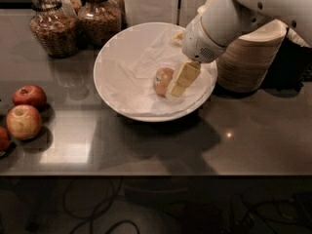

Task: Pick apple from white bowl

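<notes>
Now the pincer (175, 88) sits beside the apple (162, 80) inside the white bowl (104, 58).

Kitchenette or break room: dark counter (253, 140), snack jars (48, 26), red apples (24, 121), paper bowl stack (248, 57), cables (97, 213) underneath. Gripper (173, 86) down in white bowl (112, 82), beside apple (162, 80).

Rounded white arm (222, 28), cream-yellow tool (173, 87) in white bowl (111, 89)
</notes>
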Motion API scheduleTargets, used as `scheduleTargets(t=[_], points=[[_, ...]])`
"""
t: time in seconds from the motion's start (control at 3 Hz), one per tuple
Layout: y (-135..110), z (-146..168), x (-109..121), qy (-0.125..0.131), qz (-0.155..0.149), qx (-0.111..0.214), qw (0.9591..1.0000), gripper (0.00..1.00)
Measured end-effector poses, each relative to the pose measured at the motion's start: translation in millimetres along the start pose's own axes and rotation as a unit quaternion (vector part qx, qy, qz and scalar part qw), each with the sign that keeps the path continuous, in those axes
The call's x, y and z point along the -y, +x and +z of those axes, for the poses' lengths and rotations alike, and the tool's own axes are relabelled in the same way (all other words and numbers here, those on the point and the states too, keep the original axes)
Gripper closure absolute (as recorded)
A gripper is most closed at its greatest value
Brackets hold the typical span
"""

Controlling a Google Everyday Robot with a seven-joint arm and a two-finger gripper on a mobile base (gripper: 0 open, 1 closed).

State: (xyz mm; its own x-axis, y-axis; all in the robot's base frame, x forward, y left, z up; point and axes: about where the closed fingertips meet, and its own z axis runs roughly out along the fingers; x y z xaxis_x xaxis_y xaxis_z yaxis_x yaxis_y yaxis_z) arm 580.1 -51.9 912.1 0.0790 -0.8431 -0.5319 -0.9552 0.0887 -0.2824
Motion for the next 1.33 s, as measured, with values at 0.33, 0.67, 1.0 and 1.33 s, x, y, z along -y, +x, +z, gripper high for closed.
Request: scheduleTargets(t=[0.33,0.67,1.0,1.33], points=[[6.4,11.4,0.8,0.003,0.001,-0.006,1.0000,0.16],[12.4,22.0,0.8,0.005,0.000,-0.012,0.9999,0.16],[16.9,35.0,0.1,0.005,0.001,-0.020,0.9998,0.15],[20.6,46.2,-2.2,0.004,0.003,-0.025,0.9997,0.15]])
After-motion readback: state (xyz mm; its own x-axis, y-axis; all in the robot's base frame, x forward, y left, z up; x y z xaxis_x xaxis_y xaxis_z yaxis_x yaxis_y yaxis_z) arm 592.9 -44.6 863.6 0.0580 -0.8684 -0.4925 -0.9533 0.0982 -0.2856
